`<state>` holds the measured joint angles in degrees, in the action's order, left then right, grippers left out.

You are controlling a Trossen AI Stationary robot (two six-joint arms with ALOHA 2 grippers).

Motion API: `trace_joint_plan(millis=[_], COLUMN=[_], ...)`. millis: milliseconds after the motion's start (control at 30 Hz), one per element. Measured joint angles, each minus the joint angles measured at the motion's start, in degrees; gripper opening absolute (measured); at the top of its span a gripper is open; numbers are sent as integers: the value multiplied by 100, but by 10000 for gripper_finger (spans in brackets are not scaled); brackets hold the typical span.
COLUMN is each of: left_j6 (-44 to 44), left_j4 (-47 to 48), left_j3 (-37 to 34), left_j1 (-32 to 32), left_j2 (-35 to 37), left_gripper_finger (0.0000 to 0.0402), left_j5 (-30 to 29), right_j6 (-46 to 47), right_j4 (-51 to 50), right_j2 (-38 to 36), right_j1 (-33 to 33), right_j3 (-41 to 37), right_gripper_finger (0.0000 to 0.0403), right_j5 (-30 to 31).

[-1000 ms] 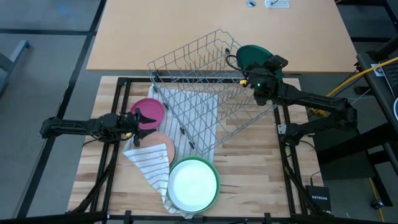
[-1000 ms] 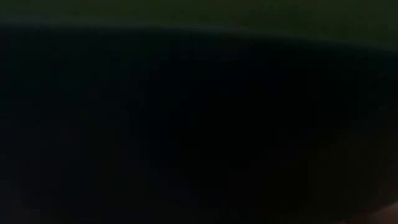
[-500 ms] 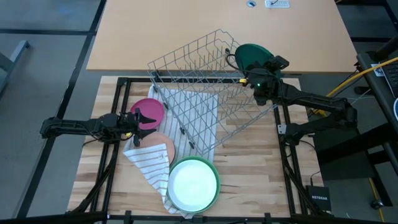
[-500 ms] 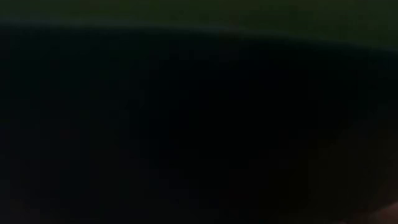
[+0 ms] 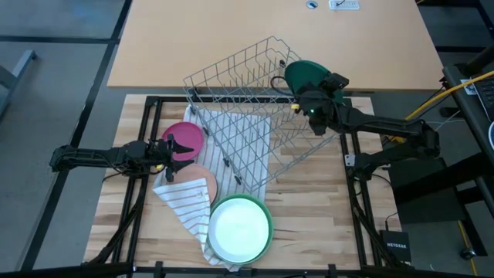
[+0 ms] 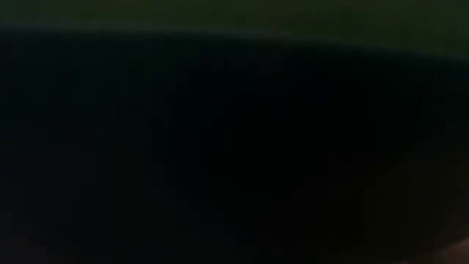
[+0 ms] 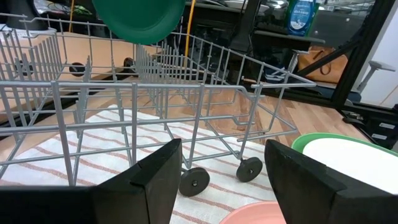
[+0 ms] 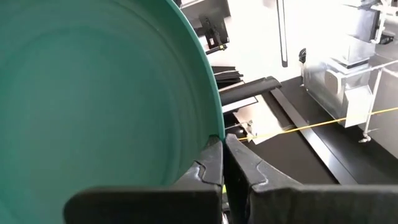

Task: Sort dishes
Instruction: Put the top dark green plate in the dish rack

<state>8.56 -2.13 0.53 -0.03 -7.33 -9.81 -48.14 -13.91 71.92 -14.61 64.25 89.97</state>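
At the far right corner of the wire rack (image 5: pixel 255 108), the right gripper (image 5: pixel 310 99) reaches in from the right, its fingers pinched tight on the rim of one dark green plate (image 5: pixel 304 75) held above the rack's edge. Left gripper (image 5: pixel 179 149) hovers open beside one magenta plate (image 5: pixel 187 133). One peach plate (image 5: pixel 202 179) and one white plate stacked on a green plate (image 5: pixel 240 228) lie on the striped cloth (image 5: pixel 185 202).
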Motion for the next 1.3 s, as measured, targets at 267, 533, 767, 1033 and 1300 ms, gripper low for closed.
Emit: trace_joint_plan(millis=[267,533,767,1033,1300], left_j6=[1,-1,-1,-1,-1], left_j4=[0,1,0,0,2], left_j3=[0,0,0,1,1], left_j1=[0,0,-1,1,1], left_j2=[0,0,1,1,-1], left_gripper_finger=[219,219,219,219,219], left_j5=[0,-1,1,1,1], right_j6=[-6,-9,101,606,1913], right_j4=[119,105,22,-33,-1325], right_j2=[-28,-28,-26,-26,8], right_j1=[-2,-2,4,2,246], right_j3=[0,0,-22,-22,-22], right_gripper_finger=[1,1,1,1,1], right_j5=[2,0,0,2,1])
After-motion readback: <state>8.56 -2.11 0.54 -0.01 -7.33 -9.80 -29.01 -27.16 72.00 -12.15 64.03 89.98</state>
